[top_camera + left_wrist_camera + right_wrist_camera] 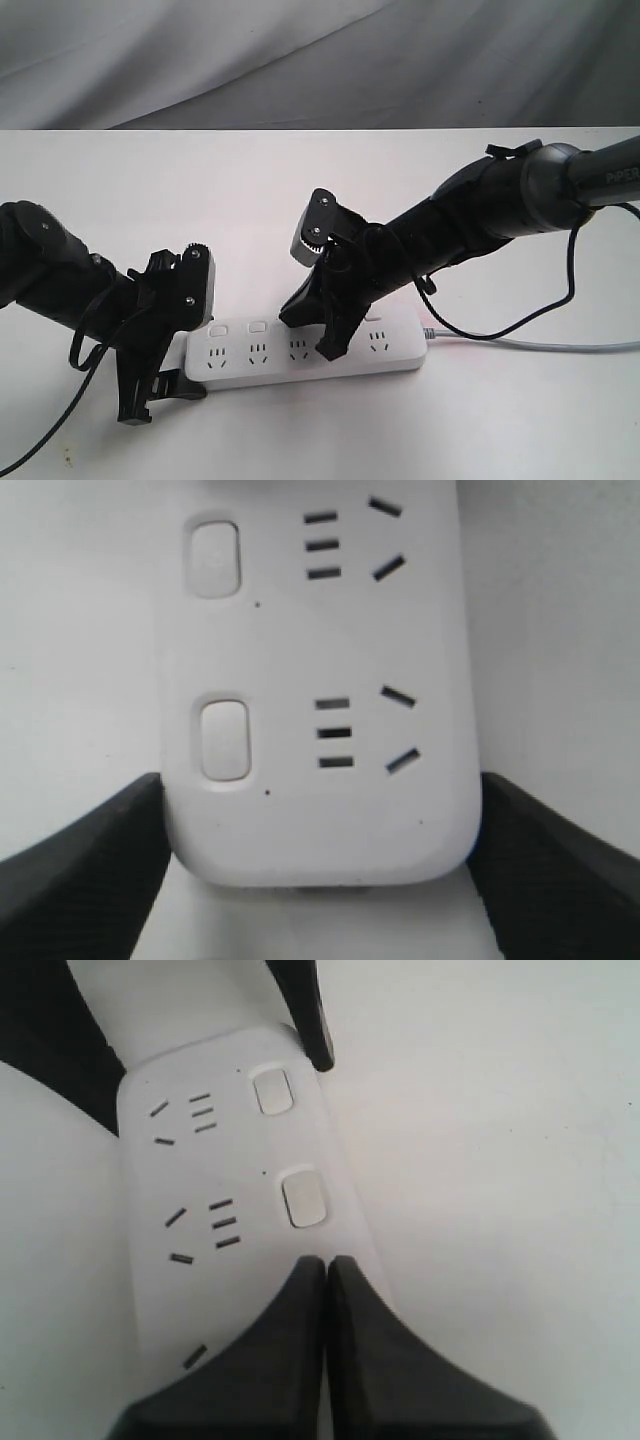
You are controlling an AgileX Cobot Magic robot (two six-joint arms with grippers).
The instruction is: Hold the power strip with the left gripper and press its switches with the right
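The white power strip (262,366) lies flat on the table, its grey cord (540,345) running off to the right. My left gripper (176,350) holds the strip's left end. In the left wrist view, the black fingers (95,865) press against both long sides of the power strip (320,660). My right gripper (322,338) is shut, with its tips down over the strip's middle, on the button side. In the right wrist view, the closed gripper (327,1262) sits just short of a switch (304,1198). Two more switches (219,328) show beside the left claw.
The white table (500,430) carries only the strip and both arms. A black cable (560,290) loops down from the right arm above the cord. A loose black cable (45,430) hangs from the left arm. Grey cloth (300,60) forms the backdrop.
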